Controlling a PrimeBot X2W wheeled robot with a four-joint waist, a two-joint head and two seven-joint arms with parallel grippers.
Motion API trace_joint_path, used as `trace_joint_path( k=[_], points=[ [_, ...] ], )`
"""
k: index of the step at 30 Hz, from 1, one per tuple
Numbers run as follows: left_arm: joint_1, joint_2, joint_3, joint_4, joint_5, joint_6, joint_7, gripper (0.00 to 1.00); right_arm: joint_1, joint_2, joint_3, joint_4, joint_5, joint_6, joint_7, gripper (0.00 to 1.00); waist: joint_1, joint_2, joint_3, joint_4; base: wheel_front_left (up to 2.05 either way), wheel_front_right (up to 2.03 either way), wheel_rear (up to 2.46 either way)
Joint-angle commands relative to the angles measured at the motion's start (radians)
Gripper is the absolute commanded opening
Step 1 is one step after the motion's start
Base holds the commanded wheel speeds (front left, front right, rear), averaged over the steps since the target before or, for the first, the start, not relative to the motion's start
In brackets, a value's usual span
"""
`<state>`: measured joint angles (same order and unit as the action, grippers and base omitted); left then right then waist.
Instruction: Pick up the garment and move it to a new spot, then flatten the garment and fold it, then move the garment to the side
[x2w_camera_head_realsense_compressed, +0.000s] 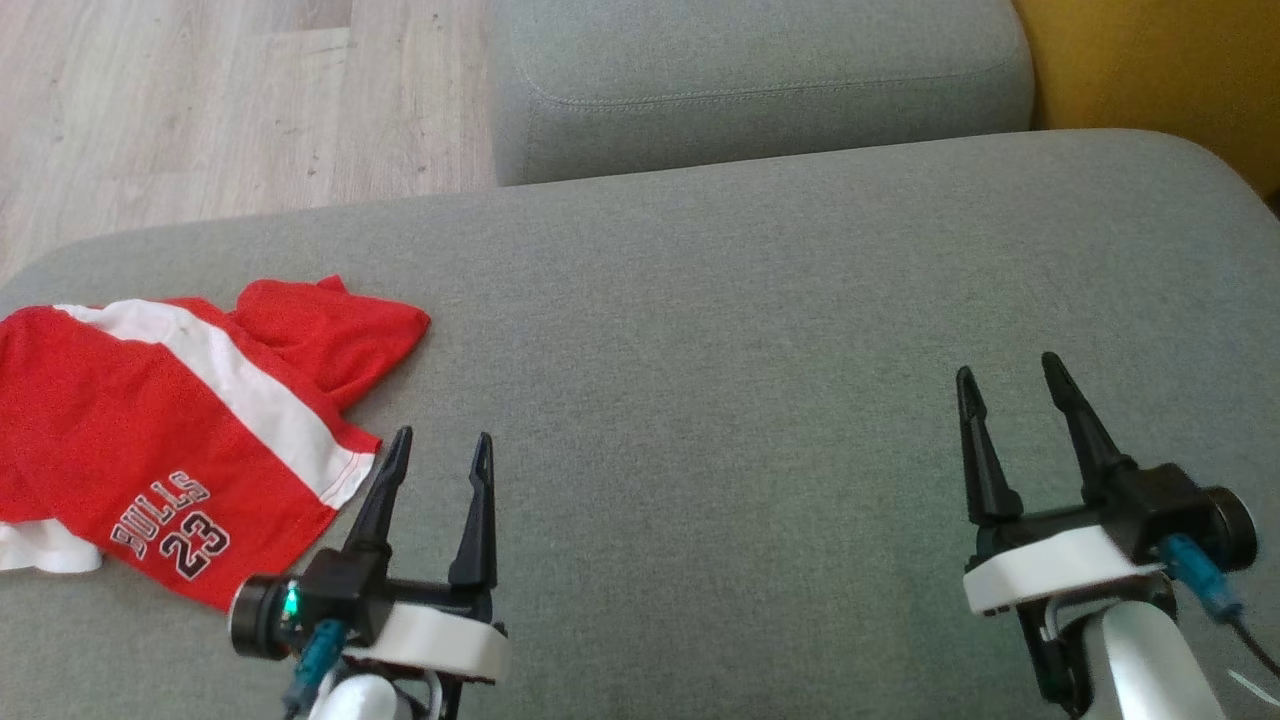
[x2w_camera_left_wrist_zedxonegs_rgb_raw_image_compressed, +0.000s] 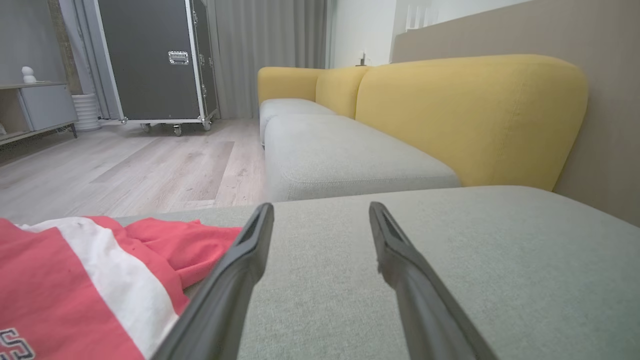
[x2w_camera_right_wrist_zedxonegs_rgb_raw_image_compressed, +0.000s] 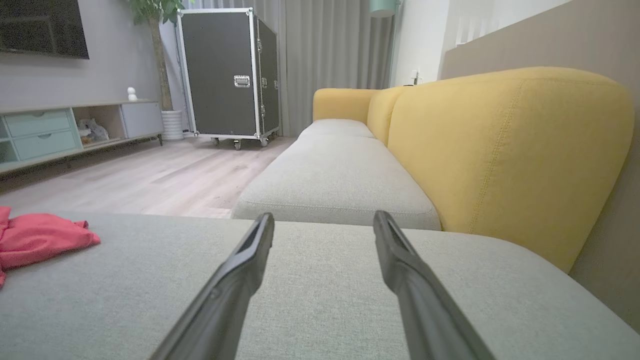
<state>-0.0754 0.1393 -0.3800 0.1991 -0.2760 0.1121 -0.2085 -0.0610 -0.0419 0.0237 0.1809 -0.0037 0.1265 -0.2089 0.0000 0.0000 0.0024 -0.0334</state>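
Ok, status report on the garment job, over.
Left claw open, empty, beside crumpled red and white fabric garment. Right claw open, empty, above grey sofa cushion. Nothing lies between left claw and garment.

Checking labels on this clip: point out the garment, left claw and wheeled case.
garment (x2w_camera_head_realsense_compressed: 110, 420), head view, red front panel.
left claw (x2w_camera_head_realsense_compressed: 443, 437), head view, midway between fingertips.
case (x2w_camera_left_wrist_zedxonegs_rgb_raw_image_compressed: 145, 75), left wrist view, dark front face.

At the left of my head view, the red jersey garment (x2w_camera_head_realsense_compressed: 120, 420) carries a broad white stripe and dark "BULLS 23" lettering. The woven sofa cushion (x2w_camera_head_realsense_compressed: 750, 350) is grey, the padded sofa back (x2w_camera_left_wrist_zedxonegs_rgb_raw_image_compressed: 470, 115) mustard yellow. My left gripper (x2w_camera_head_realsense_compressed: 443, 436) and right gripper (x2w_camera_head_realsense_compressed: 1007, 366) are black.
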Motion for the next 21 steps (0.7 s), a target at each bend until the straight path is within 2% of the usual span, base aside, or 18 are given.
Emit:
trace_joint_path(
  k=[1,5,10,16,21],
  points=[
    [-0.038,0.001,0.036,-0.040,0.015,-0.002,-0.013,1.00,-0.048,-0.008,0.021,-0.033,0.001,0.004,-0.012,1.00,0.0000,0.0000,0.000,0.000,0.00,0.00,0.00],
    [-0.013,-0.030,0.090,-0.046,-0.001,-0.037,-0.025,1.00,-0.036,-0.008,0.028,-0.019,0.119,0.004,-0.024,1.00,0.0000,0.0000,-0.002,0.001,0.00,0.00,0.00],
    [0.014,-0.072,0.177,-0.022,-0.027,-0.098,-0.039,1.00,-0.022,-0.008,0.048,-0.004,0.204,0.004,-0.039,1.00,0.0000,0.0000,-0.004,0.001,0.00,0.00,0.00],
    [0.024,-0.086,0.210,0.008,0.036,-0.138,-0.053,1.00,-0.018,-0.008,0.077,0.084,0.178,0.004,-0.053,1.00,0.0000,0.0000,-0.009,0.001,0.00,0.00,0.00],
    [0.019,-0.088,0.219,0.014,0.033,-0.146,-0.053,1.00,-0.031,-0.008,0.080,0.114,0.183,0.004,-0.053,1.00,0.0000,0.0000,-0.009,0.003,0.00,0.00,0.00]
  ],
)
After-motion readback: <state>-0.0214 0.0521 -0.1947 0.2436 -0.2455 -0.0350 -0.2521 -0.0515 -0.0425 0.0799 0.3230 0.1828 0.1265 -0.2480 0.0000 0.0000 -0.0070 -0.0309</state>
